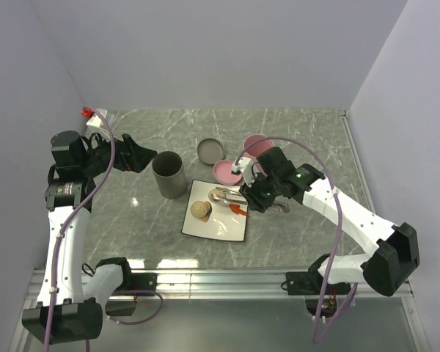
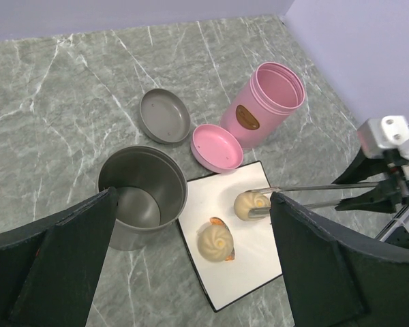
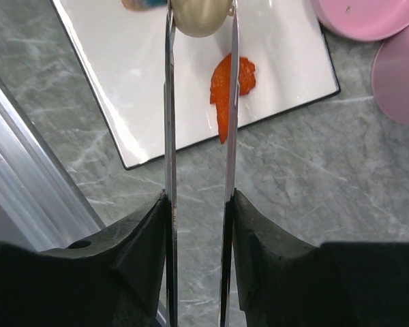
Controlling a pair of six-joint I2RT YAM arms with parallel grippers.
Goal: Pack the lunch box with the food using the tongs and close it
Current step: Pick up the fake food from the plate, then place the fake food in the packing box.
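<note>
A white square plate (image 1: 231,229) (image 2: 259,262) holds the food. One tan bun (image 1: 200,211) (image 2: 216,240) lies near its left side. The silver tongs (image 1: 231,195) (image 3: 169,136) pinch a second bun (image 2: 251,204) (image 3: 198,17) between their tips, at plate level. An orange-red piece (image 1: 239,210) (image 3: 232,85) lies on the plate under the tongs. My right gripper (image 1: 262,192) (image 3: 199,204) is shut on the tongs' two arms. The lunch box stands in parts: an open grey metal pot (image 1: 169,174) (image 2: 142,194) beside the plate and a pink jar (image 1: 258,145) (image 2: 266,102). My left gripper (image 1: 136,155) (image 2: 191,197) is open and holds nothing, left of the pot.
A grey lid (image 1: 210,151) (image 2: 165,116) and a pink lid (image 1: 226,171) (image 2: 217,146) lie behind the plate. Walls close in the left, back and right. A metal rail (image 1: 220,282) runs along the near edge.
</note>
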